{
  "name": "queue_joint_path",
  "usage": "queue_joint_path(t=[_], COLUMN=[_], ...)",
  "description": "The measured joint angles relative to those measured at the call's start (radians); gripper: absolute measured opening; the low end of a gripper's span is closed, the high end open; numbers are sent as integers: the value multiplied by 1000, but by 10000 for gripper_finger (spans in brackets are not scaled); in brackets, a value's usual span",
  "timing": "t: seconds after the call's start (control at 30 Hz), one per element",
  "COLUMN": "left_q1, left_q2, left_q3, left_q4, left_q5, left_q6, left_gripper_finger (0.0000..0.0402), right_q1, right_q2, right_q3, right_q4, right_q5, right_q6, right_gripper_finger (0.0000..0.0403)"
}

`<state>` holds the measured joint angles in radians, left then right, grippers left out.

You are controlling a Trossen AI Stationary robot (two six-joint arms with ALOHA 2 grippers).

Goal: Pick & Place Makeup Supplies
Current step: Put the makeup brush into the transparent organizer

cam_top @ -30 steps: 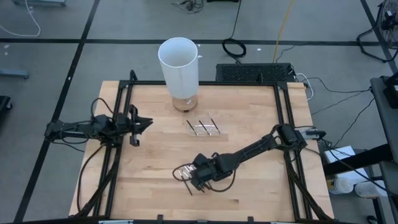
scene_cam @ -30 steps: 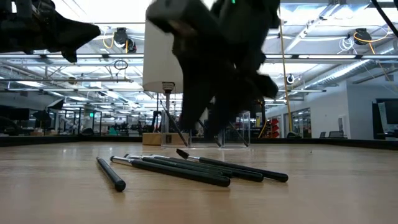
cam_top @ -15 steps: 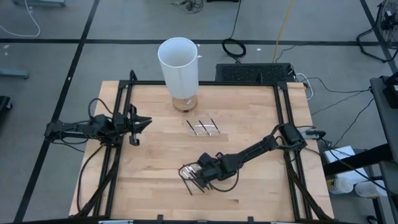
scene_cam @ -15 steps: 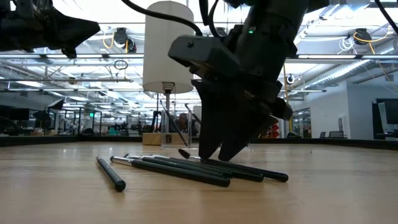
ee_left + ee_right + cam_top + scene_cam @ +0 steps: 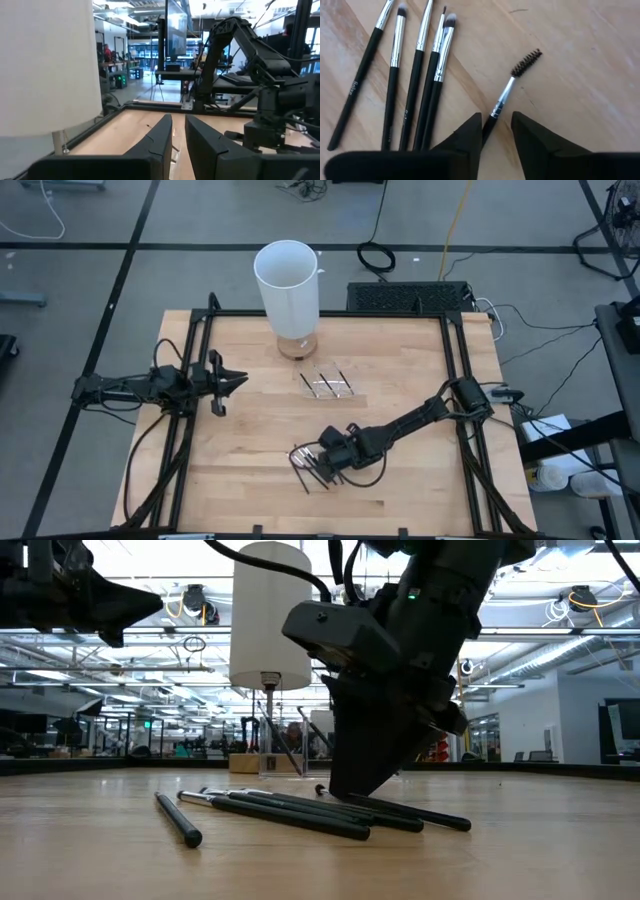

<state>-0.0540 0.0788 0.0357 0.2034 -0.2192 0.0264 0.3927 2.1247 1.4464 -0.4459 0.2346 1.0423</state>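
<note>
Makeup brushes (image 5: 415,70) lie loose on the wooden worktop (image 5: 420,370), toward its near middle, right under the right gripper (image 5: 496,131). In the right wrist view five black-handled brushes with silver collars lie side by side, close together and fanned a little, their bristle ends all pointing away from the gripper. A sixth, a spoolie brush (image 5: 512,85) with a spiral bristle head, lies just beside them at a slant, its head also pointing away. The handle end of the spoolie brush sits in the gap between the two dark fingers (image 5: 465,137), which stand a little apart on either side of it; whether they already press on the handle I cannot tell. In the low view the brushes (image 5: 300,808) lie flat, long axes running roughly across the picture, with one more dark stick (image 5: 178,819) apart from them, angled toward the camera. The right arm reaches from the right edge of the worktop in a long, low stretch, wrist tipped down so the right gripper (image 5: 318,465) points at the wood. The left gripper (image 5: 232,379) hovers off the left side, level, its fingers (image 5: 160,137) nearly together with a thin slit between them and nothing in them. A tall white cylinder (image 5: 288,285) stands at the far edge.
</note>
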Motion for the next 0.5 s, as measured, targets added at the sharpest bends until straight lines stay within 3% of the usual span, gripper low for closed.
queue_joint_path(t=[0.3, 0.5], left_q1=[0, 0], left_q2=[0, 0], left_q3=[0, 0], left_q4=[-10, -12], left_q5=[0, 13], left_q6=[-6, -7], left_gripper_finger=[62, 63], right_q1=[-31, -42], right_q2=[-1, -1], right_q3=[-23, -39], right_q4=[-17, -3], right_q5=[-17, 5], right_q6=[-37, -52], right_gripper_finger=[9, 3])
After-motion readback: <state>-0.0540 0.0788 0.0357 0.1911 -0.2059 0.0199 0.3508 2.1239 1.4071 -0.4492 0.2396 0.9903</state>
